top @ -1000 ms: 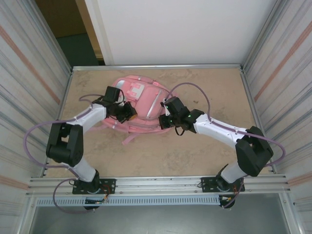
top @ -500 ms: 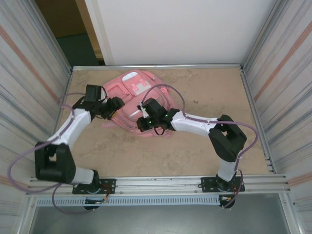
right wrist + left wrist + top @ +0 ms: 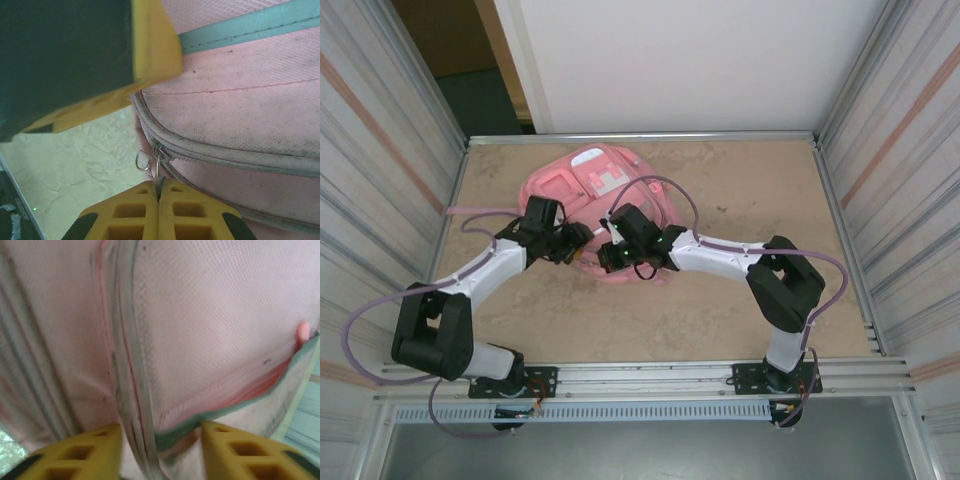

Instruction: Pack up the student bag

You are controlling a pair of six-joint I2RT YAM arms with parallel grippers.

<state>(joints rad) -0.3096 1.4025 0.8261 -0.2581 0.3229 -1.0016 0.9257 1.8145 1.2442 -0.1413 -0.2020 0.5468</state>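
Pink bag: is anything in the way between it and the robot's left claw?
Nothing visible. The left gripper is open right at the student bag, with a piped seam between its fingers.

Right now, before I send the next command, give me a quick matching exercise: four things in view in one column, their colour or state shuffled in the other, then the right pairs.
Things
1. left gripper
2. right gripper
3. student bag
4. table

Colour or state
A. tan and mottled
B. fingers shut on the zipper pull
C. pink, lying toward the far edge of the tabletop
D. fingers apart, one on each side of a raised seam

Pairs: 1-D, 2-B, 3-C, 4-A
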